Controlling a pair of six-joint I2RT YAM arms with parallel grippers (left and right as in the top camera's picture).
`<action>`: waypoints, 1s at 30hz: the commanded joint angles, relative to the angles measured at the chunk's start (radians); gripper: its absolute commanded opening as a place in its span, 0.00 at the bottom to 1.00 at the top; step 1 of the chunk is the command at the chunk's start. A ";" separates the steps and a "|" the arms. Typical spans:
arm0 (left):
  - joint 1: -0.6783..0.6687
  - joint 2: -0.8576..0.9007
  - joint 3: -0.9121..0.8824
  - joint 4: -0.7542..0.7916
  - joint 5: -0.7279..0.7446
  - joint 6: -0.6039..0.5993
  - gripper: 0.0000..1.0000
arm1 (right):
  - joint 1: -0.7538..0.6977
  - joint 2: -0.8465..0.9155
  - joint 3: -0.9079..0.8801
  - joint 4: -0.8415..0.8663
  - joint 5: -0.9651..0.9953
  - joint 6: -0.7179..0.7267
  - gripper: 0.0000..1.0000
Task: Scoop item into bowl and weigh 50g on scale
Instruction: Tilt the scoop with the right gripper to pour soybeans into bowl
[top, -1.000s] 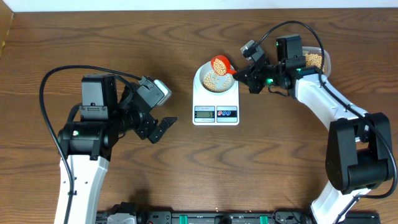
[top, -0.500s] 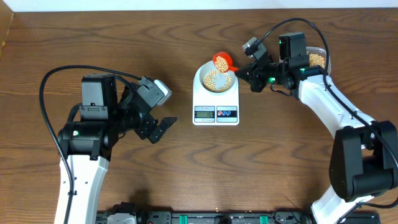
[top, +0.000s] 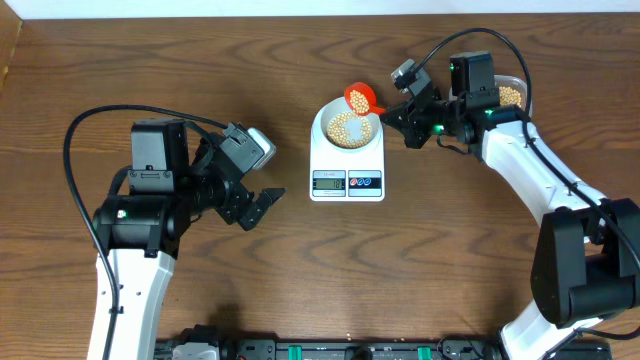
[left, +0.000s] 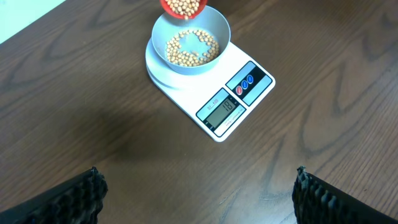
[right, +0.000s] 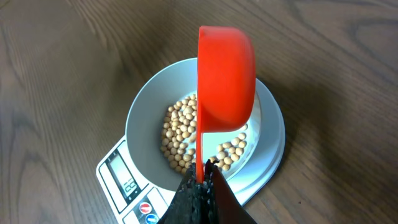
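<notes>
The pale bowl (top: 346, 127) sits on the white scale (top: 347, 183) and holds tan beans (top: 344, 128). It also shows in the right wrist view (right: 146, 102) and the left wrist view (left: 214, 28). My right gripper (top: 392, 115) is shut on the handle of an orange scoop (top: 359, 98), held tilted on its side over the bowl's far right rim (right: 227, 74). Beans show in the scoop in the left wrist view (left: 183, 5). The scale's display (left: 224, 111) is lit. My left gripper (top: 258, 208) is open and empty, left of the scale.
A clear plastic tub (top: 508, 95) of beans stands at the far right behind my right arm. A black rail (top: 330, 350) runs along the table's front edge. A pale wall strip borders the far edge.
My right gripper has lifted the scoop a little and moved it toward the far right rim of the bowl. More beans lie in the bowl. The left arm has not moved.
</notes>
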 joint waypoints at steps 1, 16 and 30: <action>0.005 0.003 0.019 0.000 0.002 0.013 0.98 | 0.006 -0.028 0.001 -0.002 -0.003 -0.016 0.01; 0.005 0.003 0.019 0.000 0.002 0.013 0.98 | 0.006 -0.028 0.001 -0.004 -0.003 -0.016 0.01; 0.005 0.003 0.019 0.000 0.002 0.013 0.98 | 0.015 -0.082 0.001 -0.034 0.038 -0.019 0.01</action>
